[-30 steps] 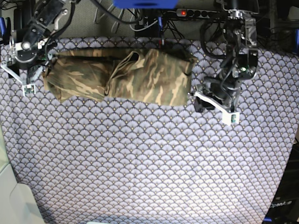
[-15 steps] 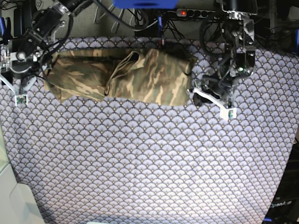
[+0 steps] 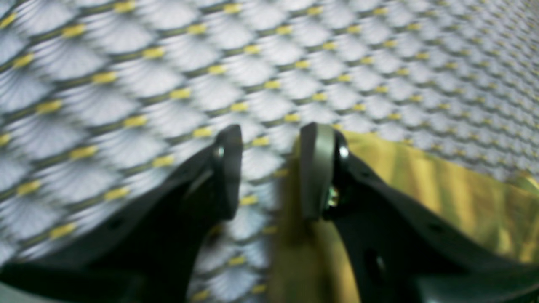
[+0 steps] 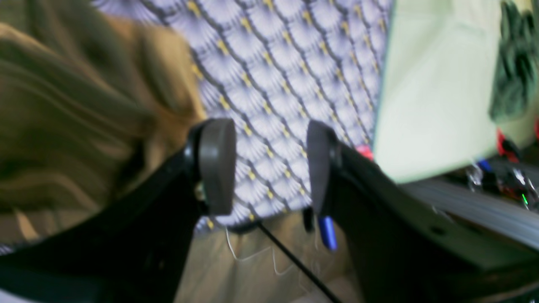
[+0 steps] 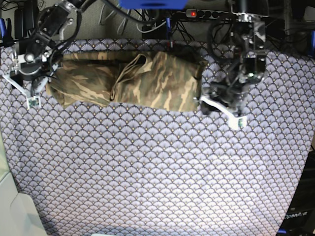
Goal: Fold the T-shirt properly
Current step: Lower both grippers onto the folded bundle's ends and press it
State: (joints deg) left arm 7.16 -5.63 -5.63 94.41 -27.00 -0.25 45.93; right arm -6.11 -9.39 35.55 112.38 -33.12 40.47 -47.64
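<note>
The camouflage T-shirt (image 5: 133, 81) lies folded into a long band across the far part of the table. My left gripper (image 5: 210, 108) is open at the shirt's right end. In the left wrist view its fingers (image 3: 269, 168) stand apart over the tablecloth, with the shirt's edge (image 3: 442, 193) beside and under the right finger. My right gripper (image 5: 35, 88) is open at the shirt's left end. In the right wrist view its fingers (image 4: 269, 168) hold nothing, and the shirt (image 4: 84, 118) lies just left of the left finger.
The purple-grey fan-scale tablecloth (image 5: 157, 172) covers the table. Cables and a power strip (image 5: 206, 14) run behind the far edge. A pale surface (image 5: 15, 206) borders the table's left side and shows in the right wrist view (image 4: 433, 92).
The right gripper swung out to the left and has come back toward the shirt's left end. The left gripper crept left, closer to the shirt's right edge. The shirt has not moved.
</note>
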